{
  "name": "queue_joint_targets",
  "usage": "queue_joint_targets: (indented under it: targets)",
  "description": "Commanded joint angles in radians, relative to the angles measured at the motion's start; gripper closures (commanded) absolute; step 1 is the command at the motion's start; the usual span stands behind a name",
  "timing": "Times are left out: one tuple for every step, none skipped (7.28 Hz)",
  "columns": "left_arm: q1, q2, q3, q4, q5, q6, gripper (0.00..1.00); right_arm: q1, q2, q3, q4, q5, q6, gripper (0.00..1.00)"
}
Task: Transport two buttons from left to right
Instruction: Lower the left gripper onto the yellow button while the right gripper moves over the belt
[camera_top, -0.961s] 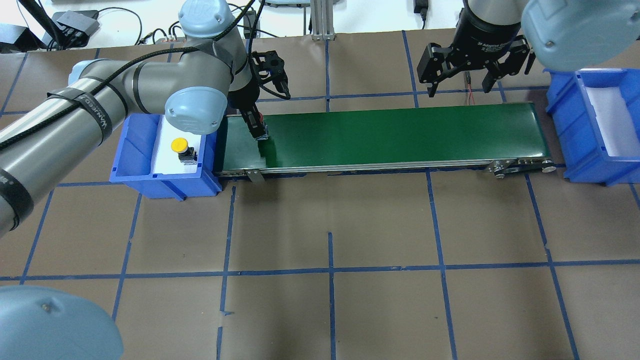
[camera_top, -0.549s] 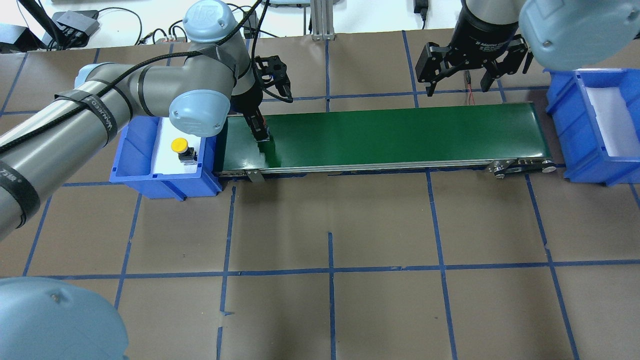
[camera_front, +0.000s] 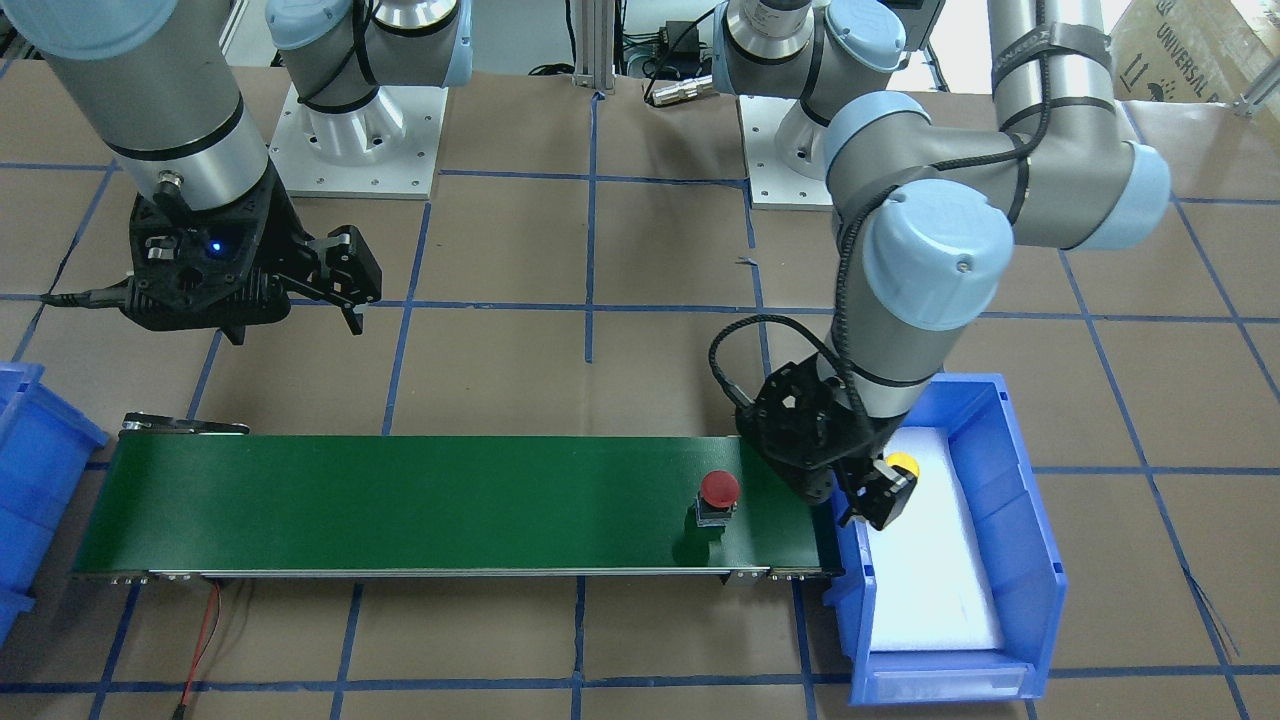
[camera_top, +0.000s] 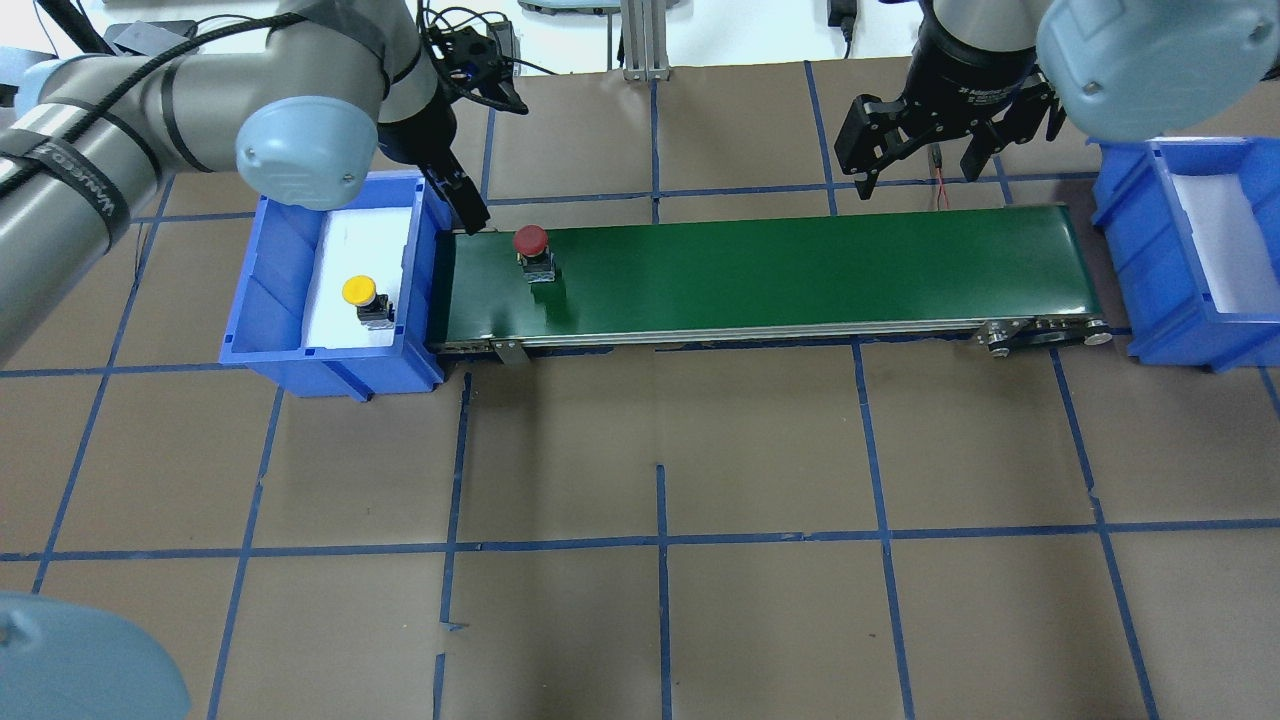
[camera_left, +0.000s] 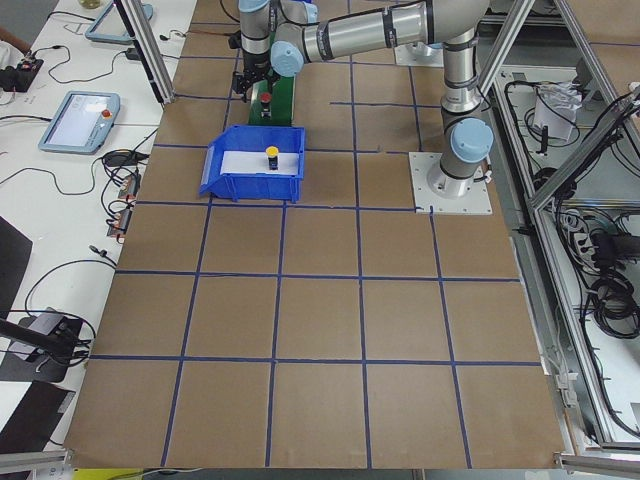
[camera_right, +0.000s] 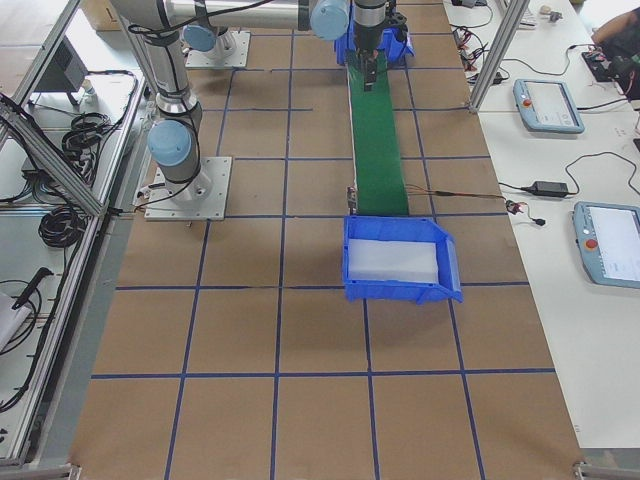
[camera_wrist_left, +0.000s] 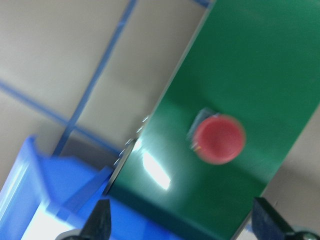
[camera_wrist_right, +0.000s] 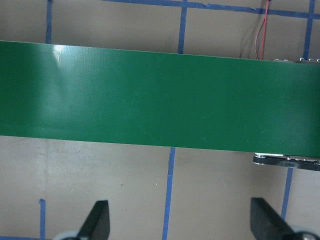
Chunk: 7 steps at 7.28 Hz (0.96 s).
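The red button (camera_top: 531, 242) stands upright on the left end of the green conveyor belt (camera_top: 800, 270); it also shows in the front view (camera_front: 719, 489) and the left wrist view (camera_wrist_left: 219, 139). The yellow button (camera_top: 359, 291) stands in the left blue bin (camera_top: 270, 290) on white foam. My left gripper (camera_top: 463, 205) is open and empty, raised over the bin's corner nearest the belt, left of the red button. My right gripper (camera_top: 922, 163) is open and empty, hovering beyond the belt's right part.
A second blue bin (camera_top: 1130, 240) with white foam stands at the belt's right end. A red wire (camera_top: 942, 190) runs on the table behind the belt. The brown table (camera_top: 660, 450) carries a grid of blue tape lines.
My left gripper, which was down on the belt's left end, has let go of the red button, risen and moved left toward the bin. The right gripper has barely moved.
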<state>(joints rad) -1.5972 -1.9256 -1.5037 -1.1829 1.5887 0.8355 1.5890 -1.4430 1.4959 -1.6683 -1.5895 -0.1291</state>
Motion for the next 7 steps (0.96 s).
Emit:
queue_joint_targets:
  targets:
    - [0.107, 0.014, -0.018, 0.005, 0.001, -0.172, 0.0, -0.061, 0.013, 0.003, -0.004, 0.003, -0.249, 0.0]
    - [0.174, 0.017, -0.021, 0.002, -0.009, -0.309, 0.0, -0.108, 0.015, 0.003, -0.005, 0.005, -0.411, 0.0]
    - [0.215, 0.016, -0.032, -0.004, -0.007, -0.394, 0.0, -0.162, 0.019, 0.009, -0.008, 0.005, -0.541, 0.01]
    - [0.251, 0.013, -0.061, -0.003, -0.009, -0.473, 0.0, -0.202, 0.018, 0.03, -0.028, 0.005, -0.64, 0.0]
    - [0.252, 0.013, -0.097, 0.002, -0.009, -0.569, 0.0, -0.211, 0.015, 0.059, -0.054, 0.005, -0.714, 0.0]
    - [0.25, 0.017, -0.14, 0.008, -0.027, -0.635, 0.0, -0.21, 0.013, 0.072, -0.056, 0.022, -0.756, 0.0]
    - [0.25, 0.004, -0.17, 0.028, -0.027, -0.689, 0.0, -0.208, 0.019, 0.081, -0.056, 0.057, -0.909, 0.0]
